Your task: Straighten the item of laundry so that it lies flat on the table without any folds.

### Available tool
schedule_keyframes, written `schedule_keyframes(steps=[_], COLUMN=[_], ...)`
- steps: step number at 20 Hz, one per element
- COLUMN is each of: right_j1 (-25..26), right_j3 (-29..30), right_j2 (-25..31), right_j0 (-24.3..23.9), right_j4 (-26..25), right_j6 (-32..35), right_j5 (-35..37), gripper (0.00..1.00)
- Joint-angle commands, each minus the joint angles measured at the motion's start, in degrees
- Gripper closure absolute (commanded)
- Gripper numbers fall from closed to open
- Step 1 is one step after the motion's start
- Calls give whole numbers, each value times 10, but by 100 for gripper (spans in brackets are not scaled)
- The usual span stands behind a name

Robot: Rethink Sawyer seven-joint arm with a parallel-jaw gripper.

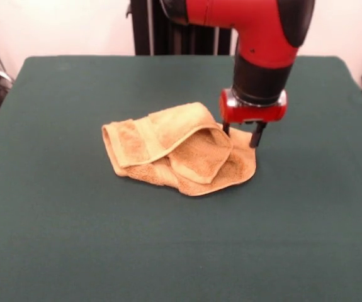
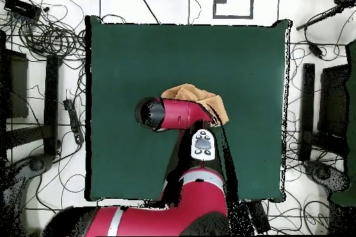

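The golden-orange towel lies crumpled near the middle of the dark green table. It is folded over itself in several layers, with a woven band showing on its left part. My gripper stands over the towel's far right corner. Its two fingers point down, apart, one on each side of that corner, tips at cloth level. In the overhead view the arm covers the gripper and part of the towel, which shows just beyond it on the table.
The black pedestal stands at the table's far edge. Cables and stands surround the table on the floor. The green cloth stretches wide on all sides of the towel.
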Motion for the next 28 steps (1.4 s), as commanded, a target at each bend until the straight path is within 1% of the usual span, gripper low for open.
schedule_keyframes(steps=[1,5,13,16,20,24,28], right_j1=[76,98,81,82,63,34,23], right_j3=[-62,-82,-65,-71,-59,-30,-23], right_j2=[39,42,43,42,42,42,41], right_j0=[-2,-6,-10,-9,-9,-10,-10], right_j4=[23,17,10,11,11,10,6], right_j6=[107,100,96,96,93,94,90], right_j5=[-41,-57,-51,-44,-33,-27,-25], gripper=[0,0,0,0,0,0,0])
